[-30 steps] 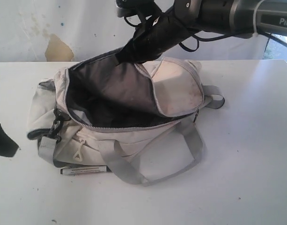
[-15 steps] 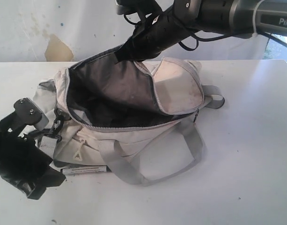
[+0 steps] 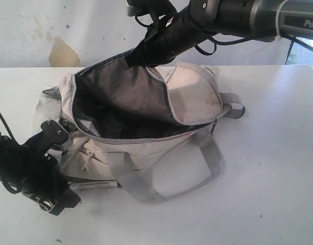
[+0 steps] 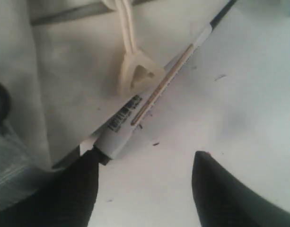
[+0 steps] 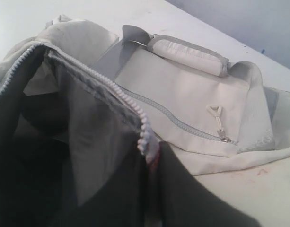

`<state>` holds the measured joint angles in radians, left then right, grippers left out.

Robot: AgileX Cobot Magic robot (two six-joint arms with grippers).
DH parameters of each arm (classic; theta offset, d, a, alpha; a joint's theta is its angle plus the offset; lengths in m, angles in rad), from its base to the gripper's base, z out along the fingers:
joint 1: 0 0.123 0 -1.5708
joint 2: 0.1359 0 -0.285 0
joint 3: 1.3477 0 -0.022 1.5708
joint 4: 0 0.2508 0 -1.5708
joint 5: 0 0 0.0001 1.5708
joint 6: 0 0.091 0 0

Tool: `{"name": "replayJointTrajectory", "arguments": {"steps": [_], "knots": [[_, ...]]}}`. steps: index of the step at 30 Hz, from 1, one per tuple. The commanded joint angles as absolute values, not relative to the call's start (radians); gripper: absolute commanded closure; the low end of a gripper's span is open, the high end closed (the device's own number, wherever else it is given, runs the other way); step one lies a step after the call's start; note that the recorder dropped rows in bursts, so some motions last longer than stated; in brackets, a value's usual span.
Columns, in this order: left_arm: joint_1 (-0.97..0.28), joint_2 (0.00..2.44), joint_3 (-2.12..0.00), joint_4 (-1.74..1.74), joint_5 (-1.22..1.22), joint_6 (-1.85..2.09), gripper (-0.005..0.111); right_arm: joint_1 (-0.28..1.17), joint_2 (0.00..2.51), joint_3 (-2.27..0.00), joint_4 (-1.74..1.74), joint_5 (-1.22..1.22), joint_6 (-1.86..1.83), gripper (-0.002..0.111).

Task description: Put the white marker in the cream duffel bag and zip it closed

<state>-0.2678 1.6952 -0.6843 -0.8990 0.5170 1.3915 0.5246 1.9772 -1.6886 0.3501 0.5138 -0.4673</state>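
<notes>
The cream duffel bag (image 3: pixel 192 99) lies on the white table with its main zipper wide open, showing the dark lining. My right gripper (image 3: pixel 141 58) is shut on the far zipper edge (image 5: pixel 147 142) and holds that rim up. The white marker (image 3: pixel 93 185) lies on the table against the bag's front bottom edge, partly tucked under the fabric. My left gripper (image 3: pixel 59 173) is low at the bag's left front corner, open. In the left wrist view the marker (image 4: pixel 154 94) runs away from the open gripper (image 4: pixel 145 156), its near end beside one fingertip (image 4: pixel 88 165).
Grey webbing handles (image 3: pixel 141 191) loop out on the table in front of the bag. A side pocket zipper with a cream pull (image 4: pixel 135 71) lies just above the marker. A grey strap end (image 3: pixel 237 108) sticks out on the bag's right.
The left arm has come in from the left edge and moved right and down to the marker's end. The right gripper and the bag have not moved.
</notes>
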Motion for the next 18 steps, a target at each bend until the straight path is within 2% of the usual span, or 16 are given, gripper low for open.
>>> {"name": "replayJointTrajectory", "arguments": {"steps": [1,10,13,18], "knots": [[-0.273,1.715,-0.689,-1.075,0.518,1.561,0.045,0.517,1.967,-1.686,0.343,0.482,-0.469,0.108],[-0.273,1.679,-0.689,-1.109,0.559,1.638,0.045,0.517,1.967,-1.686,0.343,0.485,-0.469,0.108],[-0.273,1.666,-0.689,-1.121,0.534,1.704,0.049,0.517,1.967,-1.686,0.343,0.481,-0.469,0.108],[-0.273,1.671,-0.689,-1.236,0.482,1.779,0.049,0.517,1.967,-1.686,0.343,0.481,-0.469,0.108]]}}
